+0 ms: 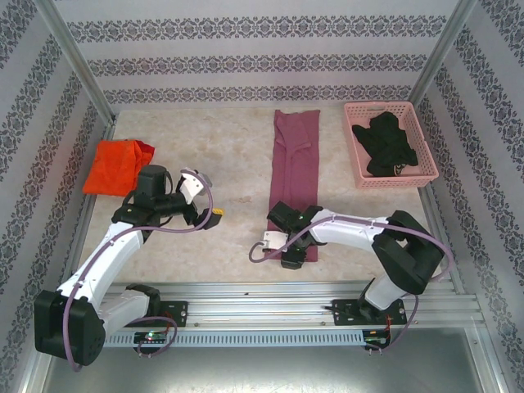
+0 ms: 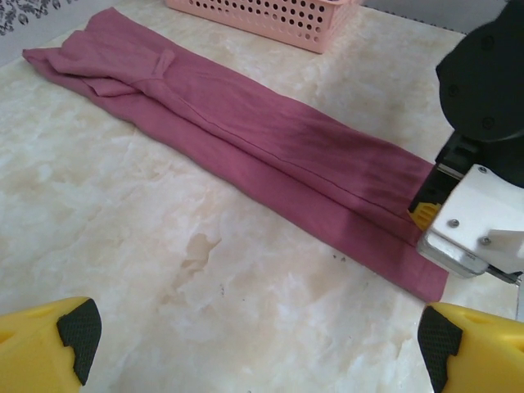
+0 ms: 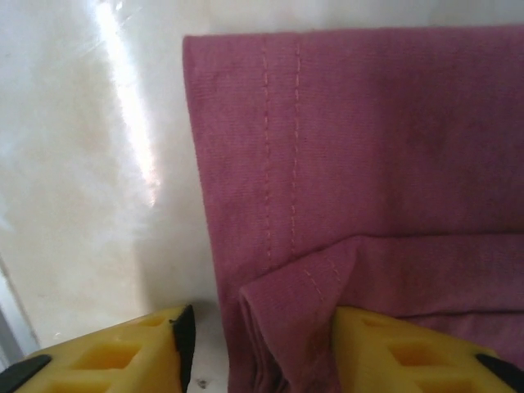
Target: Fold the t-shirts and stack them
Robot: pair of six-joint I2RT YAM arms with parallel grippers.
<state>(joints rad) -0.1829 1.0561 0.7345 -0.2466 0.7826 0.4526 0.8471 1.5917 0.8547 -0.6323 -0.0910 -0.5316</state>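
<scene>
The maroon shirt (image 1: pixel 295 164) lies folded into a long narrow strip. It runs from the far edge toward the near edge, right of the counter's (image 1: pixel 221 155) middle. The orange shirt (image 1: pixel 115 166) sits crumpled at the left edge, and a pink basket (image 1: pixel 381 106) holding dark cloth sits in the far right corner.

The right fingers (image 3: pixel 393 352) stand about half open astride a doubled hem corner at the strip's near end. A gap shows beside 1 finger, so nothing is pinched yet. The left fingers (image 2: pixel 70 332) are spread wide and empty above bare counter left of the strip.

The cloth looks light, limp and layered, so it will likely sag and slide apart unless every layer is caught. The best hold is probably the 2 near hem corners, lifted together.
</scene>
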